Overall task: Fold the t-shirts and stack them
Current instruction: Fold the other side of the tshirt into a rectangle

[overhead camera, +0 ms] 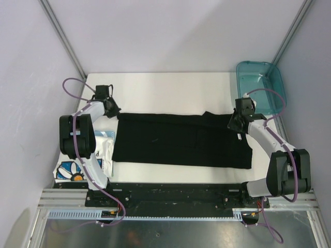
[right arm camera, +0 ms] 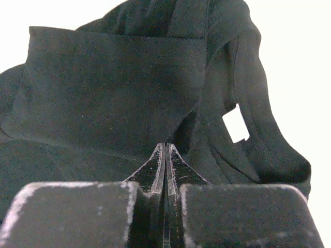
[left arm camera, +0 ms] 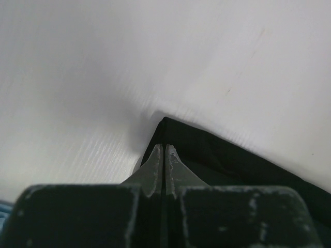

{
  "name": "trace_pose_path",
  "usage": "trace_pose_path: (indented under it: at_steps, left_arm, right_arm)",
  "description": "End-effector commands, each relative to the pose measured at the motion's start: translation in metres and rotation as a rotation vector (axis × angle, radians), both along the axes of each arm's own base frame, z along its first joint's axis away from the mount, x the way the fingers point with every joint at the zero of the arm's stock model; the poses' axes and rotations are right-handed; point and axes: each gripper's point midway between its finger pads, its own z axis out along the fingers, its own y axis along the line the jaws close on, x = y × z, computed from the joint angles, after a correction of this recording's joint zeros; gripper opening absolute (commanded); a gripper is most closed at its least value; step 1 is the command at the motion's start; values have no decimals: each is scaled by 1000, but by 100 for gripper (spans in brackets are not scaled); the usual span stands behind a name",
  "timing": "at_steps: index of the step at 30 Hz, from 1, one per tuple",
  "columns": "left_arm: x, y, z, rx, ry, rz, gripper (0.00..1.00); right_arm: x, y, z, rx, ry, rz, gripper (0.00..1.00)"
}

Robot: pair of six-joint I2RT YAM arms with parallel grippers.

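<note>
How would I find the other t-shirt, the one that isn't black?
Start at the white table and go to its near left corner, by the left arm. The white t-shirt lies there, partly under that arm, beside the spread black t-shirt. Its blue daisy print sets it apart.

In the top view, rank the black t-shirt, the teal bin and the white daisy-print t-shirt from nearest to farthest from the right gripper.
1. black t-shirt: its right end lies right at the right gripper.
2. teal bin: just beyond, in the far right corner.
3. white daisy-print t-shirt: far left, by the near edge.
</note>
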Motion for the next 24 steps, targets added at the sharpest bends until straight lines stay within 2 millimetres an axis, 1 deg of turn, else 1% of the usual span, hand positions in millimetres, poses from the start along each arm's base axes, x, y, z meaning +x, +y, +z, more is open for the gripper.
trace_pose_path:
  at_steps: [1,6,13,19,24]
  left_arm:
    - [4,10,24,51,-75,0,0]
    - [-6,9,25,63,-77,2,0]
    - [-22,10,27,57,-74,37,0]
    - [-33,11,21,53,-57,60,0]
    - [-40,9,22,33,-59,80,0]
  right_arm:
    - [-1,5,10,15,-41,6,0]
    - [-8,5,21,20,-56,11,0]
    - [-25,5,24,13,-44,13,0]
    - [-40,12,21,33,-32,24,0]
    - [-49,14,19,39,-23,23,0]
